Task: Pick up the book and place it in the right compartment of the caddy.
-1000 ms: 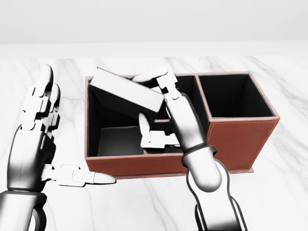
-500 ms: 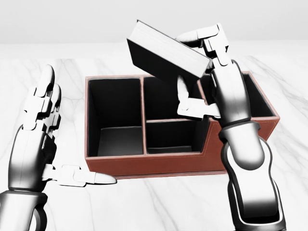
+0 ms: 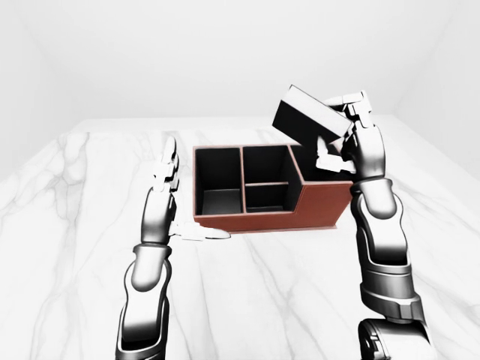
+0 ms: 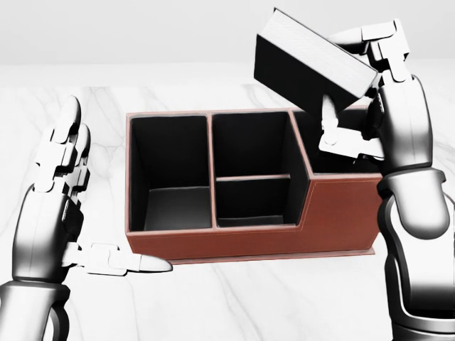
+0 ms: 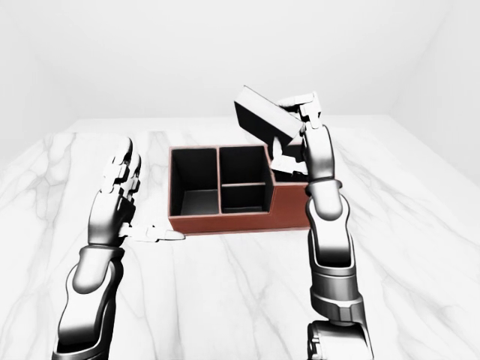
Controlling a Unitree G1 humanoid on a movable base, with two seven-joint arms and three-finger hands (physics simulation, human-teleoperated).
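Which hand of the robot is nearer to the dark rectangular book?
Right. The right hand grips the dark rectangular book, tilted above the brown caddy. The left hand stands open, left of the caddy.

A white marble table [image 3: 67, 217] with grey veins fills the lower part of every view, running from the left edge to the right. Above its far edge, across the top of each frame, stands a plain white wall [image 3: 187, 52].
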